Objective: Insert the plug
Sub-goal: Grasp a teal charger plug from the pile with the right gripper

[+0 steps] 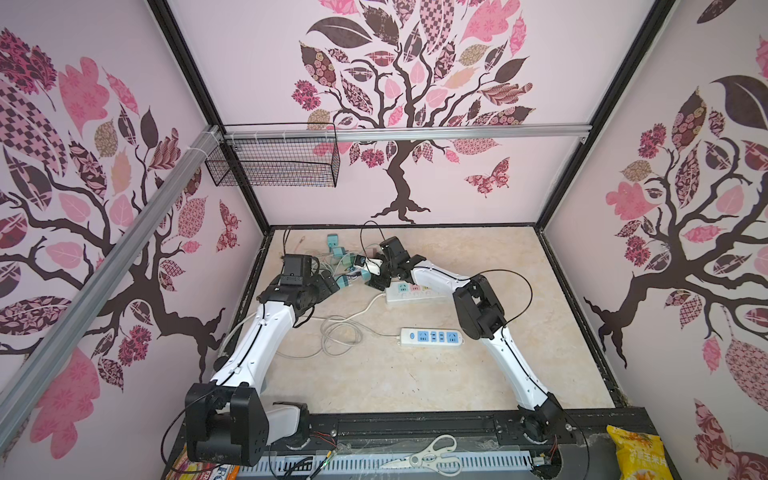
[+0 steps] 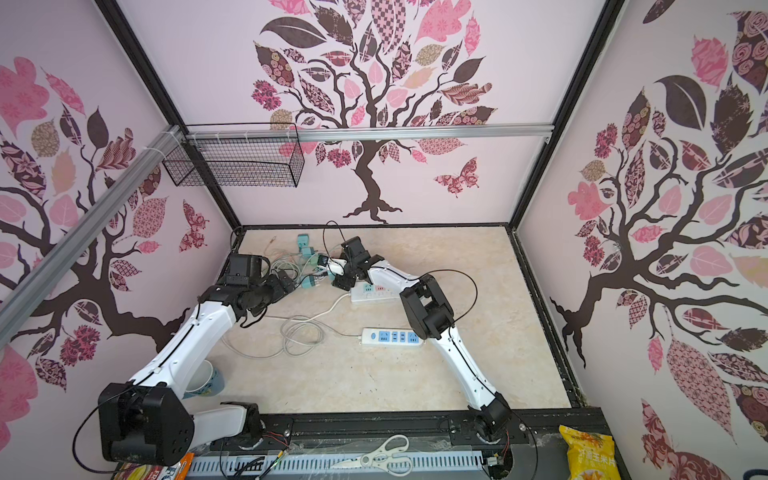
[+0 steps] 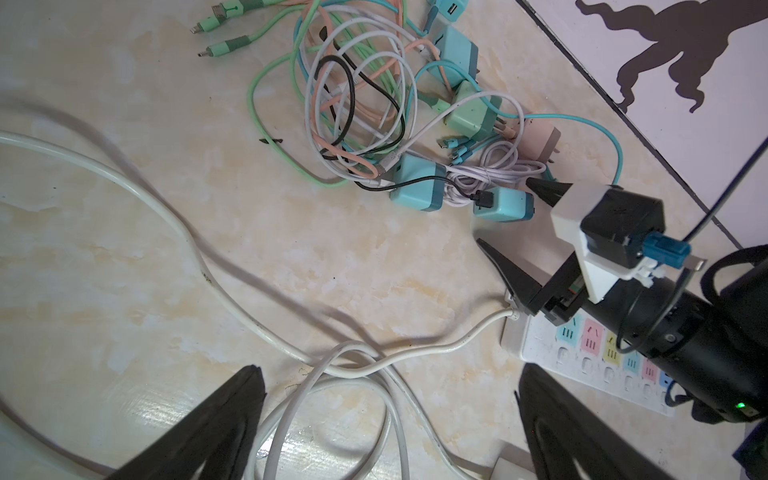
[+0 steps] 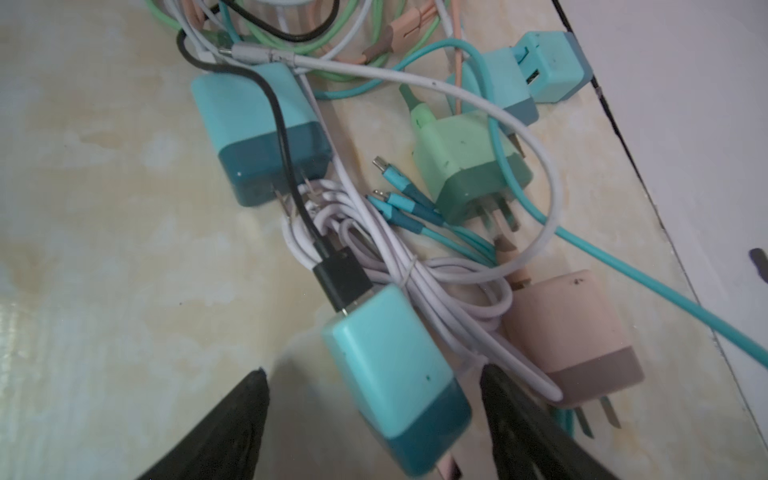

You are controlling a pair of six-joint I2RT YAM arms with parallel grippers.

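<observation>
Teal plug [image 4: 395,374] matt plastic; tabletop [image 4: 104,208] glossy w/ marble look; cables [image 4: 453,270] smooth.

Both arms, left [image 1: 255,332] and right [image 1: 513,361], had glossy white link shells dotted with small dark screws. Blocky black joint housings [image 1: 478,309] joined the shells. A thin black cable [image 1: 531,291] ran along each white link and looped free at the right elbow. The left elbow was a bulky black block. The right wrist bore a black camera [image 3: 619,228] on a white bracket [image 3: 567,208], with a blue connector [image 3: 665,249]. The fingers [image 3: 515,274] were black and tapered to points. A green light [image 3: 739,404] glowed on the black forearm.
</observation>
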